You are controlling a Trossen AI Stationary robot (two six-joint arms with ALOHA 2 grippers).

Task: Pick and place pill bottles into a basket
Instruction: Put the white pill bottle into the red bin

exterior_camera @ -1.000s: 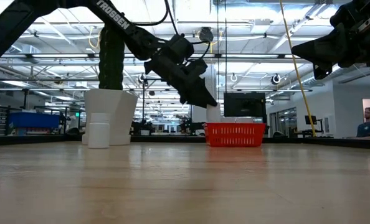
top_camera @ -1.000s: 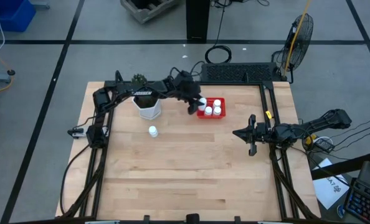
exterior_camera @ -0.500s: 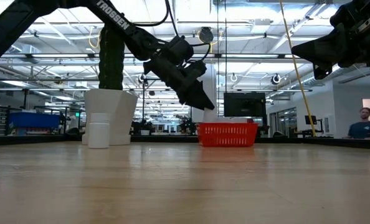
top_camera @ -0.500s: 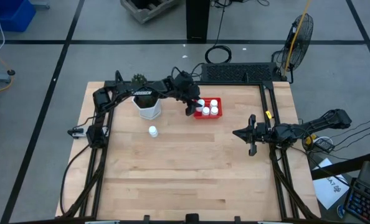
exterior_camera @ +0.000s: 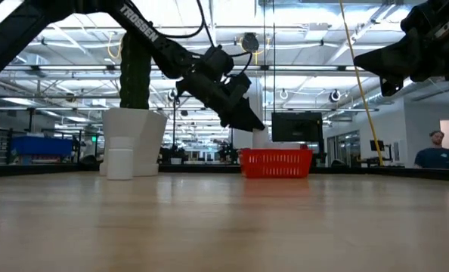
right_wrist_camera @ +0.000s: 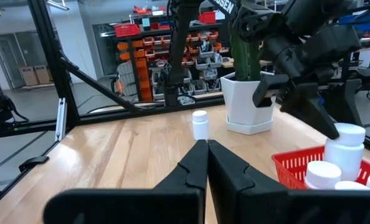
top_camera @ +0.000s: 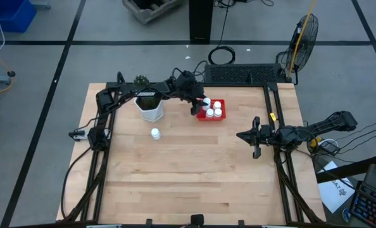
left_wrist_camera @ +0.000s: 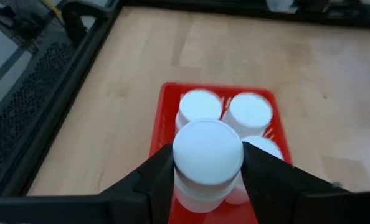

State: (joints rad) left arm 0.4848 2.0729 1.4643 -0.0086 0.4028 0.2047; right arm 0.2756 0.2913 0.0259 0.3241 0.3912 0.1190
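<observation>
Pill bottle (top_camera: 156,133) stands alone on wooden table (top_camera: 188,177), upright, near front of white hexagonal plant pot (top_camera: 150,111) (cactus in it). Right gripper (top_camera: 256,137) hovers over table's right side, fingers pressed together, holding nothing. Farther back, left gripper (left_wrist_camera: 207,186) clamps held pill bottle (left_wrist_camera: 208,152) above red basket (top_camera: 213,117). Three more bottles (left_wrist_camera: 248,113) sit upright inside basket, close together. Person (exterior_camera: 436,149) in room beyond.

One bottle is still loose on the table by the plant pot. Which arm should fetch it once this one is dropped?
Left. The left gripper, shut on a pill bottle over the basket, is nearer the loose bottle beside the plant pot. The right gripper waits across the table, fingers closed.
</observation>
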